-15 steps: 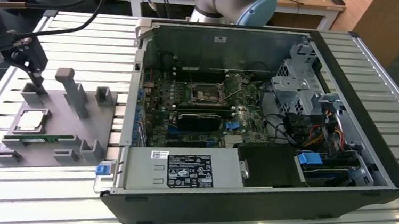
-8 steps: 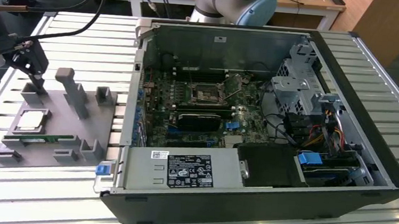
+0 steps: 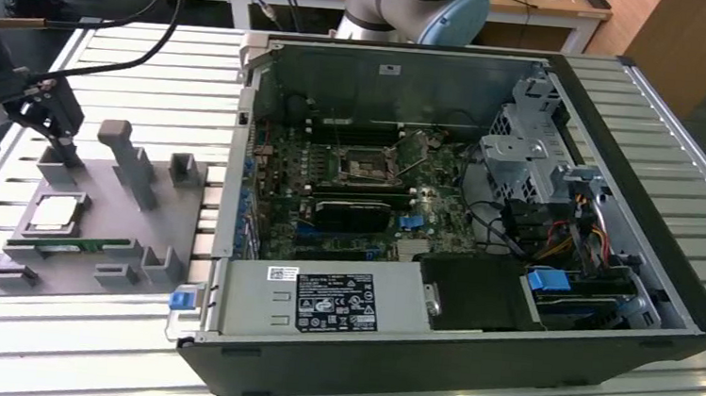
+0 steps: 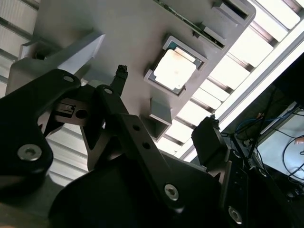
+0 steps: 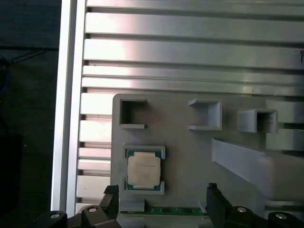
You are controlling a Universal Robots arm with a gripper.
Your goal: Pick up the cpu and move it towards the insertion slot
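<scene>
Gripper (image 3: 58, 142): black two-finger unit at the exterior view's left, hanging over the far corner of the flat grey plastic fixture plate (image 3: 111, 236) with its posts and pockets. Small flat square cpu with silvery-white metal top (image 3: 56, 212) lies in the plate's square recess, on the near side of the fingers, not gripped. Thin long green memory stick (image 3: 65, 246) sits in a groove just beside it. Open black computer case (image 3: 649, 278) stands at the exterior view's right. Square dark insertion slot ringed by a silvery metal frame (image 3: 369, 168) is on the board inside, well apart from the cpu. Everything rests on a slatted aluminium table (image 3: 149, 59).

Second wrist view: gripper (image 4: 165, 99) is spread wide with nothing between the fingers. The cpu (image 4: 175, 70) is seated in its recess in the fixture plate (image 4: 118, 28) beyond the tips, apart from both.

First wrist view: cpu (image 5: 144, 170) sits flat in the recess, darker rim showing round the metal top. Black fingertips (image 5: 212, 190) stand either side, set wider than the recess, neither on the chip. Memory stick (image 5: 175, 210) runs along the fixture plate (image 5: 190, 156) between them. Table slats (image 5: 190, 47) lie beyond.
</scene>
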